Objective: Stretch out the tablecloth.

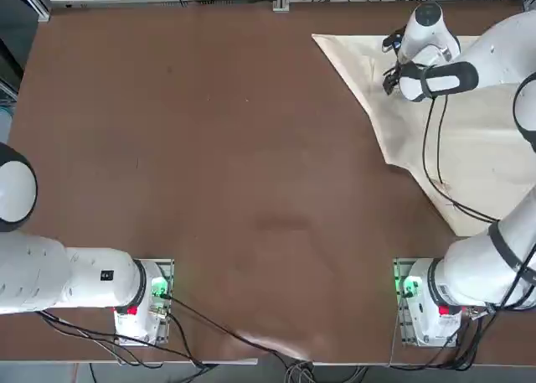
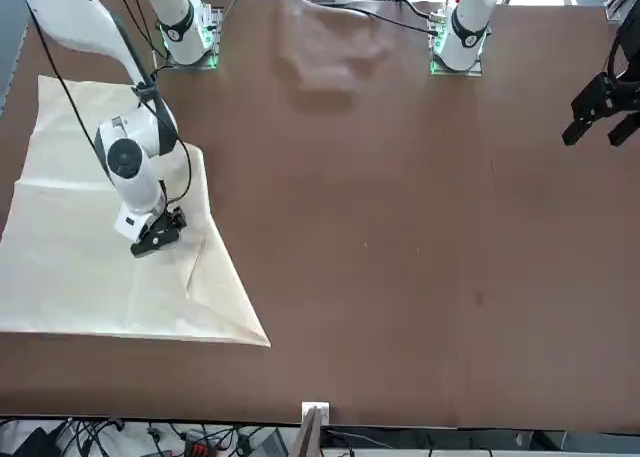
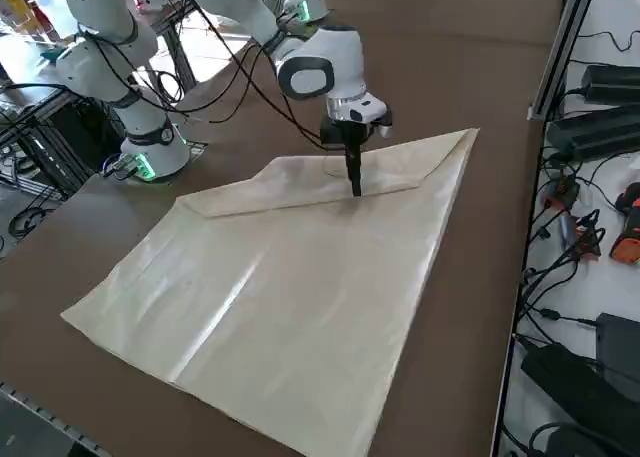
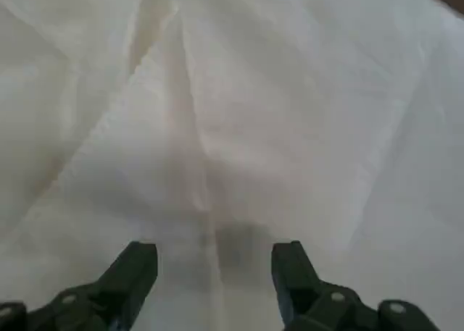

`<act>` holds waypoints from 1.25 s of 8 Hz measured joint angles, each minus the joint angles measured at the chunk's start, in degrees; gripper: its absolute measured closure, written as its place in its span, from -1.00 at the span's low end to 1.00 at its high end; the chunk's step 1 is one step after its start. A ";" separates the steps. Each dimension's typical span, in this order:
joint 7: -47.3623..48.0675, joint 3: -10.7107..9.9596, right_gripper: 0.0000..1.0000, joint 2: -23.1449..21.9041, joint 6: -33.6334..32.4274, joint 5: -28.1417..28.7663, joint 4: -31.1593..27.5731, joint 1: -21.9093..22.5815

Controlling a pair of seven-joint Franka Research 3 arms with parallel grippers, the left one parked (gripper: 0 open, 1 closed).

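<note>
We see the tablecloth (image 3: 290, 297) lying on the right side of the bench (image 1: 226, 173), a folded-over flap along its inner edge. Over that flap we have the right tool (image 4: 214, 248), pointing down, its two fingers spread wide, gripping nothing.

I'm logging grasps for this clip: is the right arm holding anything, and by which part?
Nothing is held: the right arm's black two-finger pincer is open over the cream-beige rectangular cloth sheet, no fabric between its fingers.
</note>
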 joint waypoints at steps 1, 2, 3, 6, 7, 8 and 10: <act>-0.03 1.18 -0.93 -0.43 -1.42 4.59 0.04 0.01; 0.36 2.65 -0.93 -1.12 -4.25 9.68 0.16 0.06; 1.58 3.88 -0.93 -2.12 -7.61 12.87 0.21 0.12; 6.41 4.83 -0.93 -4.85 -18.84 16.79 -0.13 0.14; 7.86 5.32 -0.93 -5.68 -22.39 19.32 -0.40 0.17; 9.94 5.80 -0.93 -6.60 -25.13 21.59 -0.54 0.29; 15.94 6.10 -0.92 -7.54 -26.25 24.44 -0.62 0.38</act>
